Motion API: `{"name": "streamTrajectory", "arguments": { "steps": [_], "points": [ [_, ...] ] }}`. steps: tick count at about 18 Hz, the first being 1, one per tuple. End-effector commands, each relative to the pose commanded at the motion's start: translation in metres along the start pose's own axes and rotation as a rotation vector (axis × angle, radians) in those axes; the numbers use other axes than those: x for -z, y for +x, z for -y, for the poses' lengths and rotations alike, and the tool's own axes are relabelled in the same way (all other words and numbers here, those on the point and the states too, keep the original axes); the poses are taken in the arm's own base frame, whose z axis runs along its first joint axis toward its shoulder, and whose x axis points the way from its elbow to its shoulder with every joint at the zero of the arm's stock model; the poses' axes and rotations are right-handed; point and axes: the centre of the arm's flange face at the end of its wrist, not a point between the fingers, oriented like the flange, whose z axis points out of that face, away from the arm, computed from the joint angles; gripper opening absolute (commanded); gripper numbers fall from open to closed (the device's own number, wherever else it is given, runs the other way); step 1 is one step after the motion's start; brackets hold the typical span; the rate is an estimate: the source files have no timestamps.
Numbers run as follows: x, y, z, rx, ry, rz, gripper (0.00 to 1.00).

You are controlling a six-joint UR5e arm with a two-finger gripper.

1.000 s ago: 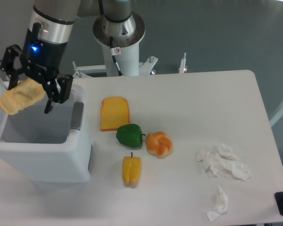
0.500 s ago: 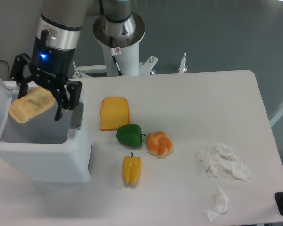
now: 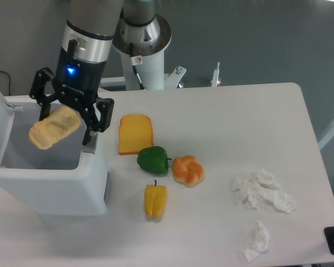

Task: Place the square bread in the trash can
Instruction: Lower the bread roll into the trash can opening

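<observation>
Square bread (image 3: pixel 53 127) clinging to open hand above open trash can (image 3: pixel 50 186); toast slice (image 3: pixel 135 133) just beside.

Pale square bread (image 3: pixel 54 127) above open trash can (image 3: pixel 50 181)

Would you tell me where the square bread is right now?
The square bread is at the left of the camera view, clinging to the open gripper above the open trash can.

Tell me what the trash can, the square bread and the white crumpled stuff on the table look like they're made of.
Trash can: likely plastic, with smooth, matte white moulded walls and rounded edges.
Square bread: probably soft foam or a rubbery toy; pale yellow, puffy, dimpled surface.
Crumpled white pieces: apparently tissue or paper napkin, judging by thin irregular folds and soft creases.
</observation>
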Motion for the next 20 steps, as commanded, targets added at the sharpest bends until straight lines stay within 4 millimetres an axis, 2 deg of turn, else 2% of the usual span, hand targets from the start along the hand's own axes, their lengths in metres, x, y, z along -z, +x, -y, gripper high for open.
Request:
{"name": "streamTrajectory", "arguments": {
  "steps": [10, 20],
  "points": [
    [0.010, -0.014, -0.004, 0.020, 0.009, 0.020, 1.00],
    [0.013, -0.002, -0.003, 0.014, 0.014, 0.011, 1.00]
  ]
}}
